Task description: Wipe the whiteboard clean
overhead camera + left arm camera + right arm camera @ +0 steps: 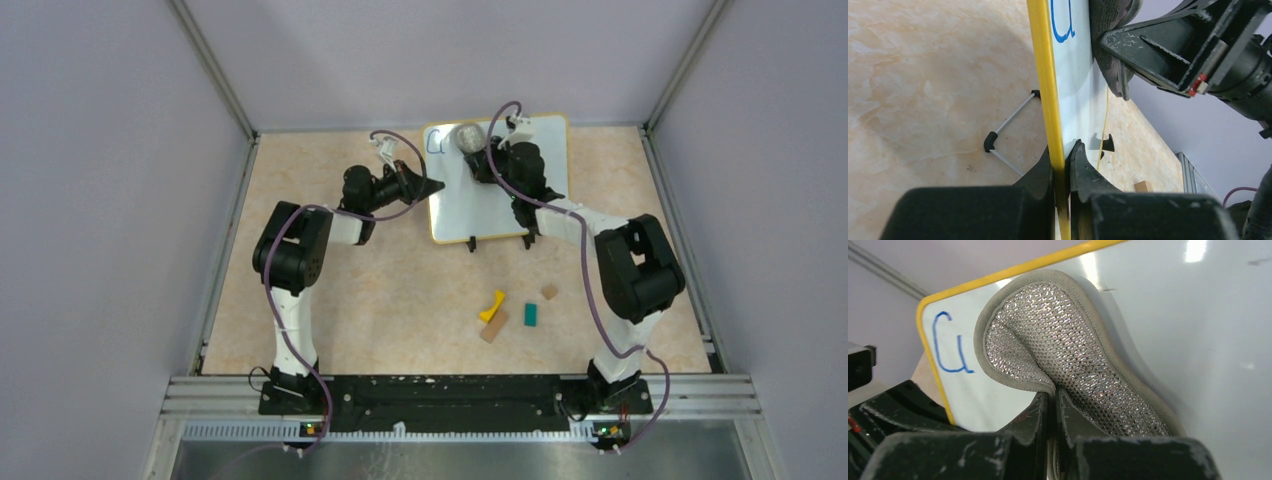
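Note:
The whiteboard (480, 200), white with a thin yellow frame and black clip feet, stands tilted at the back middle of the table. Blue writing (436, 143) remains at its top left corner, also seen in the right wrist view (950, 347). My left gripper (432, 187) is shut on the board's left yellow edge (1053, 115). My right gripper (478, 160) is shut on a grey glittery cloth (1063, 345) and presses it against the board's upper left area, just right of the blue writing. The cloth (467, 136) shows as a grey wad from above.
Small blocks lie on the table in front of the board: a yellow piece (492, 305), a tan block (494, 326), a teal block (531, 315) and a brown cube (549, 292). A wire stand (1008, 132) props the board behind. Enclosure walls surround the table.

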Controlling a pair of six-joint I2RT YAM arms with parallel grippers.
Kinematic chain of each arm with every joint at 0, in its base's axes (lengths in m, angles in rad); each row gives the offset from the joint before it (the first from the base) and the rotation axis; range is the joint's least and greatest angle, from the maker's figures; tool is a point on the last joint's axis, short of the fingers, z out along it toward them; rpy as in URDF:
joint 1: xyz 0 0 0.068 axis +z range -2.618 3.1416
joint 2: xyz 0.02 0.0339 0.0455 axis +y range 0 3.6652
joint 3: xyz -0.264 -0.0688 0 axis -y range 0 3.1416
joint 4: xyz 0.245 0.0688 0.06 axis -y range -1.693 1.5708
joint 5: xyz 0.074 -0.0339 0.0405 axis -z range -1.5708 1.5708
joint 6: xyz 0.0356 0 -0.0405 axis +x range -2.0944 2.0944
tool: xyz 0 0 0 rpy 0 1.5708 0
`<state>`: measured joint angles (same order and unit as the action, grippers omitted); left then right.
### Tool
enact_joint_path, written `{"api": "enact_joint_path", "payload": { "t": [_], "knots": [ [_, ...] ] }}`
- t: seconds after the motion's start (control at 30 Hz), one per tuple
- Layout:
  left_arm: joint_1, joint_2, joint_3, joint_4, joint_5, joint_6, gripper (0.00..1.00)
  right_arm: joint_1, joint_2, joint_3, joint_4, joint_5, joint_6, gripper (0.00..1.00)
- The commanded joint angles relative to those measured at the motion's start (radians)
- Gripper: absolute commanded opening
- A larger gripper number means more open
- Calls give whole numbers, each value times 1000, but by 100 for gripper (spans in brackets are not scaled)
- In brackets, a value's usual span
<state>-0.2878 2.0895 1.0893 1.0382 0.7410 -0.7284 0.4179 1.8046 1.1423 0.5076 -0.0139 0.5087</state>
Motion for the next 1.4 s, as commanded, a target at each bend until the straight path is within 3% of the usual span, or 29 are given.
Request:
{"api": "enact_joint_path", "payload": {
  "t": [0.0,0.27,0.43,0.73,0.87,1.03,1.37],
  "knots": [
    [15,9,-22,-86,-147,358,0,-108,-57,-85,-89,121,18,0],
    [15,4,-30,-83,-149,358,0,-150,-104,-130,-107,193,27,0],
    [15,3,-31,-85,-150,360,0,-139,-99,-135,-30,114,3,0],
    [13,3,-28,-89,-154,362,0,67,16,61,-27,64,-24,0],
    [13,1,-29,-89,-154,365,0,93,71,155,-59,34,-22,0],
    [13,0,-32,-90,-154,366,0,61,91,196,-107,90,-50,0],
    [13,0,-32,-93,-155,366,0,-136,50,121,-85,19,15,0]
  ]
}}
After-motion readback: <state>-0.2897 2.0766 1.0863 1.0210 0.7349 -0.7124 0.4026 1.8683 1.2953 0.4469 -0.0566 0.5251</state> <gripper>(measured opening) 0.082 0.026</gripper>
